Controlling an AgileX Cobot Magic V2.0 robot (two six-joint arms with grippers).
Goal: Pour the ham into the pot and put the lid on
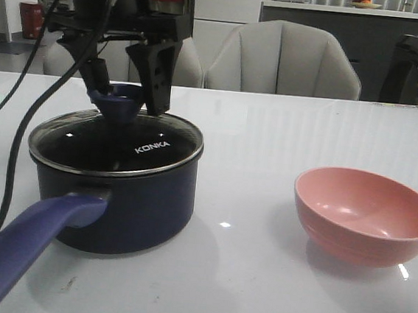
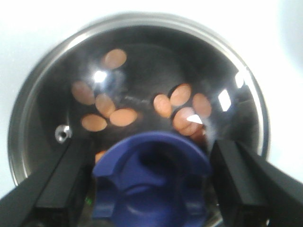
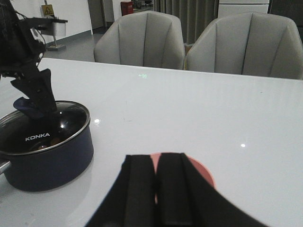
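Purple-blue handle [image 1: 26, 246] pokes toward the lower left corner of the front view, running back to the navy pot [image 1: 127, 200], which sits on the white counter [image 1: 256, 279] in the left half of the frame. Pink bowl [image 1: 365, 214] is off at the right of that view, well apart from the pot, and looks bare inside from here.

Lid [image 1: 117, 144] is sitting on the pot, metal rim on the pot's rim all round as far as I can see, KONKA lettering facing front. Left claw [image 1: 124, 95] is right over it, fingers spread either side of the blue knob [image 1: 121, 106]. In the left wrist shot the two fingers [image 2: 61, 189] stand clear of the knob with gaps both sides, so it's straddling, not pinching.

Ham [image 2: 124, 117] is inside the pot. You can see the orange slices through the glass, one bunch upper left of the knob, another bunch upper right.

Right claw [image 3: 156, 189] is at the bottom centre of its own wrist shot, fingers pressed together with nothing between them, hanging over the bowl.

Grey chairs [image 1: 285, 60] stand behind the counter, across the top of the front view.
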